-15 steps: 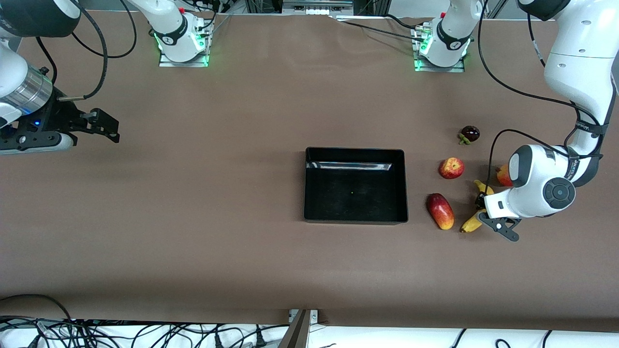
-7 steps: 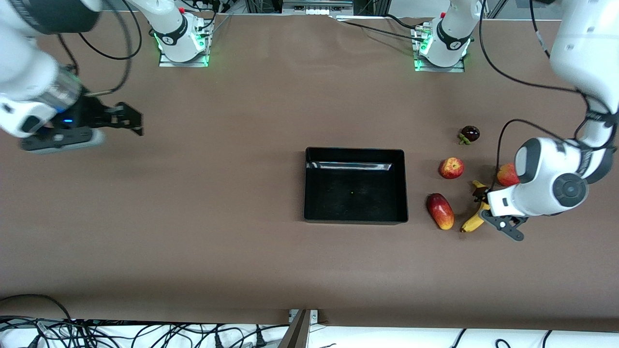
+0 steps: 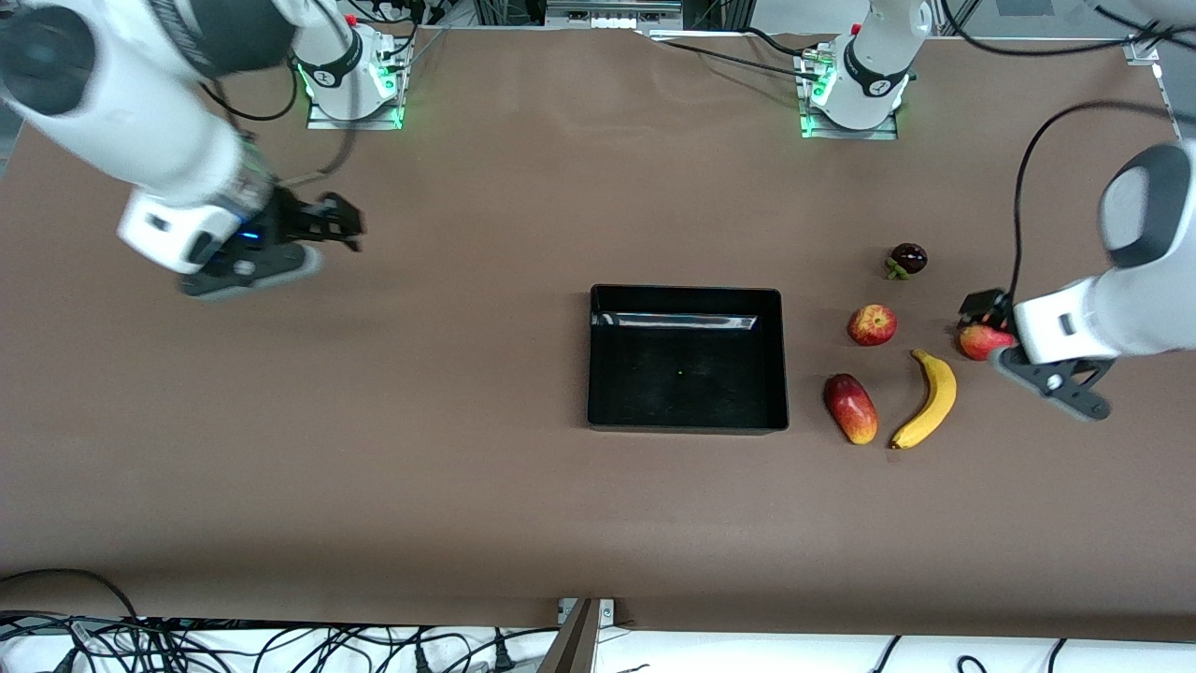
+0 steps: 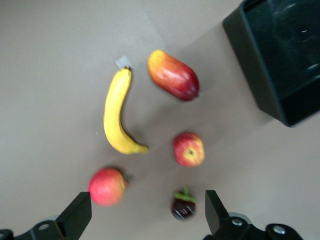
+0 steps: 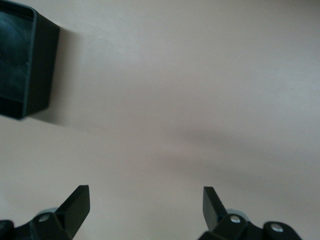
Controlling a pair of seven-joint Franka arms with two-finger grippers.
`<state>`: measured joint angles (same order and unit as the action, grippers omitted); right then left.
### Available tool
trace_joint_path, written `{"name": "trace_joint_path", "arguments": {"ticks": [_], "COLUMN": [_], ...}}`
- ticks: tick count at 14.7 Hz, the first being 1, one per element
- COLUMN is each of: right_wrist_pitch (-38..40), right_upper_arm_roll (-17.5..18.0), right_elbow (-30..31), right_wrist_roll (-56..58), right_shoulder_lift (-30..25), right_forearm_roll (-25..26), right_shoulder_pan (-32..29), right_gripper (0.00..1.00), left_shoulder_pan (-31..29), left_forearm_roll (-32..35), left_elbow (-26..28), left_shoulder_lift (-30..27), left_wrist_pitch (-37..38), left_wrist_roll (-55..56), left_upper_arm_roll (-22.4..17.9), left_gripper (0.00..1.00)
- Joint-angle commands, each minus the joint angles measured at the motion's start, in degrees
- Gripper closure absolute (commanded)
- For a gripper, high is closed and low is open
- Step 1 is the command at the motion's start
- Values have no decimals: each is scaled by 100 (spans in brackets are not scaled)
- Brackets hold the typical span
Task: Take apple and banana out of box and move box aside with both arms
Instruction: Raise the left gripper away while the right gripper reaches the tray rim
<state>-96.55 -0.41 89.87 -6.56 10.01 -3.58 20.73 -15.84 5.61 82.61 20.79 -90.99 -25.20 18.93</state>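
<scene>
Brown table (image 3: 467, 467), one box (image 3: 687, 371), one banana (image 3: 928, 400), one apple (image 3: 872, 324), two grippers apart

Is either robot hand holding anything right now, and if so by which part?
Nothing is held. The left hand is open above the fruit cluster, the banana lying free on the table. The right hand is open over bare table.

- A mango (image 3: 850, 408) lies on the brown table (image 3: 467, 467).
- A dark purple fruit with a green stem (image 3: 907, 258).
- A round red fruit (image 3: 979, 341).
</scene>
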Motion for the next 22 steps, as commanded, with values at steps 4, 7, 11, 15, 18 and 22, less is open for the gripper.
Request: {"name": "trace_joint_path", "arguments": {"ticks": [4,7,11,15,18,22], "right_wrist_pitch": [-1258,-2110,-3210,-3511,-3625,-3783], "right_upper_arm_roll": [-20,-20,-20,-38,-38,-64], "right_elbow": [-101,-119,-294,-751,-822,-822], "right_wrist_roll": [-1433,-2180,-2726,-2921,-2921,-2825], "right_shoulder_lift": [1062,1730,2512,3137,3366,3507], "right_forearm_roll": [-266,-257,-248,-222,-196,-125], "right_shoulder_pan": [922,1415,1890,2163,2163,2163], "right_gripper": [0,0,0,0,6,29], "left_shoulder_pan": [116,825,1381,1663,1664,1672], "left_forearm_roll": [-306,-376,-605,-693,-640,-605], "left_elbow": [-405,272,1149,1846,1935,1785], "left_shoulder_lift": [-626,-1418,-2173,-2491,-2686,-2615], "left_wrist_pitch": [837,759,111,-595,-447,-384], "left_wrist_roll": [866,1646,3125,3337,3311,3320], "left_upper_arm_roll": [14,-660,-1225,-1814,-1806,-1700], "left_gripper": [0,0,0,0,0,0]}}
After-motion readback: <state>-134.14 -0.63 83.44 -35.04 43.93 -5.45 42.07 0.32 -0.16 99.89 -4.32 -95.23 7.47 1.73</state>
